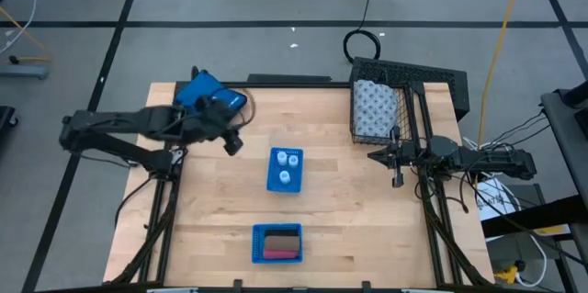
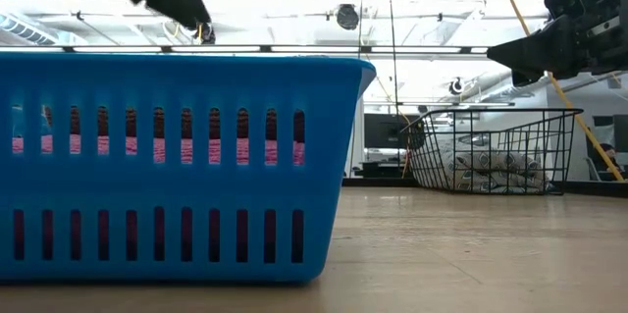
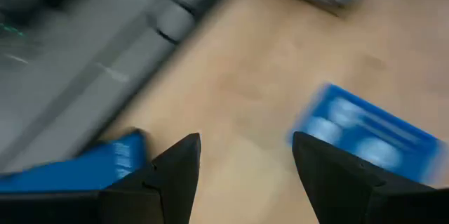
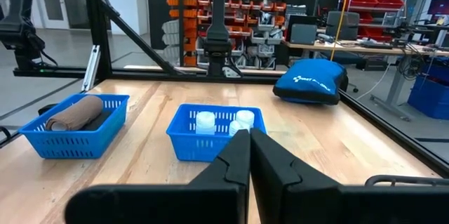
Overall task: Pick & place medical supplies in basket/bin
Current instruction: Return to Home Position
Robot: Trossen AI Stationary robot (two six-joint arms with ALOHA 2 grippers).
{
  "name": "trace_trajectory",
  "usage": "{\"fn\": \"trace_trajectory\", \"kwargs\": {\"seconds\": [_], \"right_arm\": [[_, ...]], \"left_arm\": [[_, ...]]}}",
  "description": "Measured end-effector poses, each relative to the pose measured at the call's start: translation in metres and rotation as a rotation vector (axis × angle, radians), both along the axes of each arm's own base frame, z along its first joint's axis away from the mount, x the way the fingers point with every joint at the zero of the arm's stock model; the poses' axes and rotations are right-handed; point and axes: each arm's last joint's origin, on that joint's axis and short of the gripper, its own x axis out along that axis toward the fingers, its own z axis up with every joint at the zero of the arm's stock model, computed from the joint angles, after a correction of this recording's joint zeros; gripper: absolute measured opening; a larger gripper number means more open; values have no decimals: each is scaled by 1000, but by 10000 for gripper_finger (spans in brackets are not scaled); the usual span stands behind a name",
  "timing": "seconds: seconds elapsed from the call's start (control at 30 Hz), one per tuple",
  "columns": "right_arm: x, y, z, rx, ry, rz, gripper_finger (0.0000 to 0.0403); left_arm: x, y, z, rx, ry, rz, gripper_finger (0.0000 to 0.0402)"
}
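Three tiny white bottles (image 1: 286, 166) stand in a blue tray (image 1: 272, 181) at the table's middle. Pink, brown and black cloths (image 1: 278, 242) lie in a second blue tray (image 1: 256, 243) near the front edge. The white dotted roll (image 1: 375, 107) lies in the black wire basket (image 1: 411, 80) at the far right and also shows in the low view (image 2: 491, 171). My left gripper (image 1: 233, 145) is open and empty, up in the air to the left of the bottle tray (image 3: 365, 136). My right gripper (image 1: 375, 156) is shut and empty, just in front of the basket, pointing toward the bottle tray (image 4: 184, 144).
A blue pouch (image 1: 209, 95) lies at the far left of the table, behind my left gripper. The cloth tray (image 2: 177, 166) fills the near left of the low view. Bare wood lies between the two trays and the basket.
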Motion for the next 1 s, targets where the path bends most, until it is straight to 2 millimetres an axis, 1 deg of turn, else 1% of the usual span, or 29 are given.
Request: {"fn": "trace_trajectory", "kwargs": {"seconds": [0.07, 0.1, 0.17, 0.2, 0.27, 0.33, 0.37, 0.43, 0.53, 0.6, 0.73, 0.87, 1.0], "right_arm": [[0, 0, 0, 1, 0, 0, 0], [0, 0, 0, 0, 0, 0, 0], [0, 0, 0, -1, 0, 0, 0], [0, 0, 0, 0, 0, 0, 0], [0, 0, 0, 1, 0, 0, 0], [0, 0, 0, 0, 0, 0, 0], [0, 0, 0, -1, 0, 0, 0], [0, 0, 0, 1, 0, 0, 0], [0, 0, 0, 0, 0, 0, 0], [0, 0, 0, 0, 0, 0, 0], [0, 0, 0, 1, 0, 0, 0], [0, 0, 0, 0, 0, 0, 0], [0, 0, 0, 1, 0, 0, 0]], "left_arm": [[-12, -3, -13, 96, -53, 62, 234], [-16, -3, -23, 121, -98, 80, 234], [-17, -4, -45, 113, -253, 79, 235], [-17, -5, -56, 100, -335, 50, 234], [-17, -7, -76, 89, -479, -64, 234], [-20, -10, -91, 90, -541, -189, 234], [-25, -10, -95, 90, -553, -213, 235], [-40, -8, -94, 102, -591, -197, 234], [-69, -2, -83, 149, -658, -136, 234], [-87, -1, -77, 185, -724, -136, 235], [-113, 0, -81, 256, -830, -189, 235], [-125, -1, -97, 267, -931, -220, 234], [-126, -3, -116, 269, -1019, -278, 234]]}}
